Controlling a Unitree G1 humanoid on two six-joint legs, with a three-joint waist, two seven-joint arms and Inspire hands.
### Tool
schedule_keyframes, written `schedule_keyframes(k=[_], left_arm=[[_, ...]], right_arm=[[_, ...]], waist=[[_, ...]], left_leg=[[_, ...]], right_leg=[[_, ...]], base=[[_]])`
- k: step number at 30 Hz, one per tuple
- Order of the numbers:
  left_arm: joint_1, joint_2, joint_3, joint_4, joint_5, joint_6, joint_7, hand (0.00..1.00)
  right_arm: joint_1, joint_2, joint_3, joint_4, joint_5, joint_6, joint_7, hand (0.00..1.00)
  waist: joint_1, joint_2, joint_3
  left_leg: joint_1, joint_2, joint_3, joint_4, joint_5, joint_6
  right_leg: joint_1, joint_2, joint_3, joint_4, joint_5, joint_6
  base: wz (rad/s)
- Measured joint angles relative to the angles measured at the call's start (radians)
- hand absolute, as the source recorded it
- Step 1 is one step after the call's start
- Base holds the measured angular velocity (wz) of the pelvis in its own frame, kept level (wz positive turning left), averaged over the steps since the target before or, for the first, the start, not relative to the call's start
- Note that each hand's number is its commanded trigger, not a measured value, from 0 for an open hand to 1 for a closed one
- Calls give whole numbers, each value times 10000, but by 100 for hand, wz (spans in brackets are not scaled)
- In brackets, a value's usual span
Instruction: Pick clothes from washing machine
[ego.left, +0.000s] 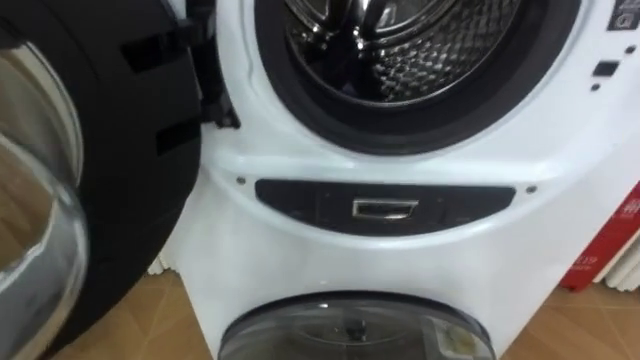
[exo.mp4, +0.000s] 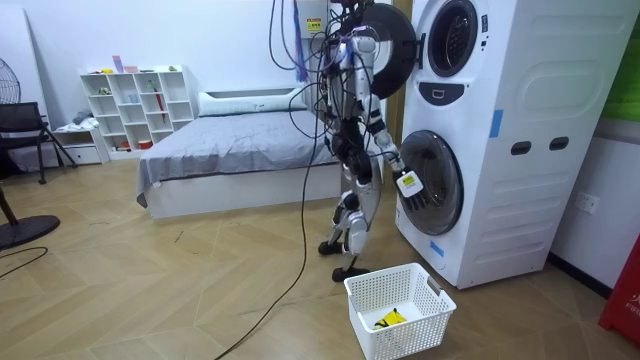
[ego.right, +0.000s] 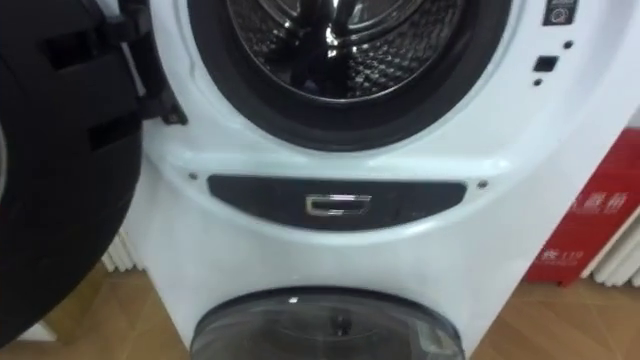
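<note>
I stand close in front of two stacked white washing machines (exo.mp4: 520, 130). The upper one's round opening (ego.left: 400, 60) is right before me, and its perforated metal drum (ego.left: 420, 50) shines inside. Its black door (ego.left: 120, 150) is swung wide open to my left, glass bowl (ego.left: 40, 230) facing me. I cannot make out any cloth in the part of the drum that I see. My right hand (exo.mp4: 413, 192) hangs low in front of the lower machine's door (exo.mp4: 440, 180), fingers relaxed and holding nothing.
A dark control strip (ego.left: 385, 208) sits between the two machines, and the lower door's top (ego.left: 355, 330) is below it. A white laundry basket (exo.mp4: 372, 283) with a yellow item (exo.mp4: 392, 318) stands on the wooden floor to my right. A red object (ego.left: 605, 250) stands at the right, a bed (exo.mp4: 240, 150) behind.
</note>
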Motion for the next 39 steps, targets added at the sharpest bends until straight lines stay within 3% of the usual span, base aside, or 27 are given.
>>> schedule_keyframes(k=[1, 2, 3, 4, 6, 7, 8, 10, 12, 14, 16, 18, 19, 20, 21, 22, 23, 24, 26, 27, 28, 29, 32, 39], left_arm=[[-18, -83, -26, -3, -8, 4, -82, 0], [-44, -131, -27, -1, -16, 3, -109, 0], [-217, -180, -45, -1, -18, 3, -150, 0], [-512, -178, -195, -54, -16, -1, -161, 0], [-966, -178, -452, -304, -10, -35, -253, 0], [-1363, -171, -604, -292, -3, -38, -310, 0], [-1734, -189, -684, -279, 1, -63, -312, 0], [-1958, -196, -994, -212, 4, -241, -314, 0], [-1969, -202, -1276, -116, -1, -260, -327, 0], [-1693, -200, -1462, 69, 13, -247, -342, 0], [-1435, -182, -1468, 416, -3, -246, -369, 0], [-1154, -171, -1460, 604, 6, -235, -374, 0], [-1105, -167, -1513, 694, -15, -232, -346, 0], [-1090, -175, -1595, 693, -15, -235, -322, 0], [-1089, -180, -1596, 672, -24, -253, -321, 0], [-1103, -162, -1586, 667, -17, -285, -319, 0], [-1109, -118, -1587, 669, -20, -288, -318, 0], [-1109, -106, -1577, 669, -18, -285, -318, 0], [-1104, 28, -1548, 665, 5, -288, -333, 0], [-1099, 65, -1510, 678, 0, -286, -335, 0], [-1092, 63, -1448, 688, 5, -283, -334, 0], [-1099, -2, -1287, 692, 9, -283, -325, 0], [-1124, 0, -1264, 661, -38, -290, -310, 0], [-1066, -99, -1161, 657, -115, -320, -394, 0]], right_arm=[[-82, -87, -3, 123, -71, -66, -28, 0], [-80, -122, -3, 138, -72, -66, -38, 0], [-47, -133, -7, 131, -74, -66, -67, 0], [2, -119, -8, 133, -103, -26, -49, 0], [-4, -98, -26, 115, -197, -6, -1, 0], [-20, -55, -48, 58, -156, -5, 20, 0], [-57, 10, -105, 55, -150, -4, 41, 0], [-164, 36, -205, -29, -166, -3, 87, 0], [-230, 46, -546, -82, -188, -9, 108, 0], [-115, 30, -635, -81, -111, 25, 137, 0], [-100, 25, -683, -80, -127, 147, 201, 0], [-90, 34, -692, -147, 55, 148, 237, 0], [-84, 33, -686, -167, 258, 153, 236, 0], [84, 18, -688, -165, 381, 194, 229, 0], [163, 20, -690, -164, 471, 230, 228, 0], [202, 29, -683, -168, 572, 251, 232, 0], [115, 25, -597, -156, 562, 239, 233, 0], [92, 24, -540, -133, 556, 210, 233, 0], [-64, 90, -194, -63, 551, 208, 254, 0], [-114, 121, -126, -65, 553, 207, 260, 0], [-215, 112, 71, -76, 534, 206, 279, 0], [-372, 109, 148, -80, 544, 207, 364, 0], [-410, 120, 615, -98, 549, 210, 450, 0], [-631, 87, 871, -497, 120, 59, 369, 0]], waist=[[-59, 167, 26], [-120, 305, -22], [-390, 477, -13], [-618, 510, -9], [-783, 529, -21], [-871, 609, -46], [-816, 533, 3], [-741, 485, 12], [-718, 403, -17], [-712, 299, -78], [-738, 247, -101], [-743, 221, -92], [-765, 246, -66], [-857, 233, -74], [-843, 245, -81], [-751, 175, -139], [-738, 99, -135], [-730, 82, -129], [-433, -189, -106], [-428, -296, -72], [-369, -303, -110], [-264, -300, -79], [-187, -269, -75], [137, -364, -91]], left_leg=[[24, 175, 11, 934, -125, -14], [116, 202, -26, 1307, -177, -24], [453, 173, -265, 1580, -258, -99], [877, 111, -330, 1446, -291, -154], [1558, 31, -469, 605, -484, -431], [1997, -5, -771, -558, -899, -483], [2371, -12, -832, -1752, -1203, -430], [2497, -11, -721, -2718, -1408, -162], [2277, -211, -572, -2988, -1378, 224], [2130, -565, -502, -3090, -1082, 686], [2106, -855, -381, -3170, -818, 899], [1956, -1093, -191, -3214, -524, 1089], [1841, -1141, -18, -3207, -355, 1162], [1794, -1143, 104, -3276, -152, 1158], [1807, -1149, 171, -3405, -22, 1150], [1816, -1131, 431, -3657, 237, 1085], [1813, -1124, 611, -3842, 453, 1032], [1809, -1126, 631, -3896, 519, 1031], [1786, -1217, 750, -4038, 748, 867], [1754, -1253, 757, -4031, 796, 765], [1607, -1266, 784, -4019, 851, 652], [1478, -1258, 910, -4025, 930, 558], [1413, -1011, 963, -4070, 1156, 406], [1347, -617, 930, -4073, 1236, 126]], right_leg=[[-22, 163, -164, 43, 22, -92], [-32, 240, -269, 35, 40, -135], [-61, 317, -509, 52, 66, -175], [-295, 315, -694, 248, 69, -183], [-791, 309, -864, 531, 83, -203], [-1150, 290, -1067, 727, 181, -206], [-1499, 272, -1143, 880, 317, -206], [-1961, 249, -1146, 975, 620, -173], [-2273, 88, -1077, 977, 981, -51], [-2182, -141, -863, 461, 1612, 127], [-2100, -314, -609, 92, 2147, 240], [-2114, -533, -301, -243, 2743, 531], [-2152, -737, -86, 65, 2727, 839], [-2068, -1044, -16, 1087, 1931, 1101], [-1986, -1188, 15, 1642, 1566, 1080], [-1719, -1502, 41, 2458, 890, 1137], [-1203, -1810, 68, 2827, 376, 1248], [-860, -1905, 98, 2788, 205, 1313], [19, -2056, 412, 2155, -212, 1568], [130, -1995, 409, 1786, -281, 1608], [285, -1901, 354, 973, -322, 1667], [339, -1769, 437, 284, -333, 1512], [318, -1420, 511, -61, -98, 1239], [336, -1011, 486, -387, 110, 871]], base=[[-27], [-4], [34], [51], [38], [30], [23], [-11], [-13], [-5], [-12], [-2], [57], [71], [77], [53], [46], [30], [-5], [-25], [-37], [-40], [-16], [-6]])
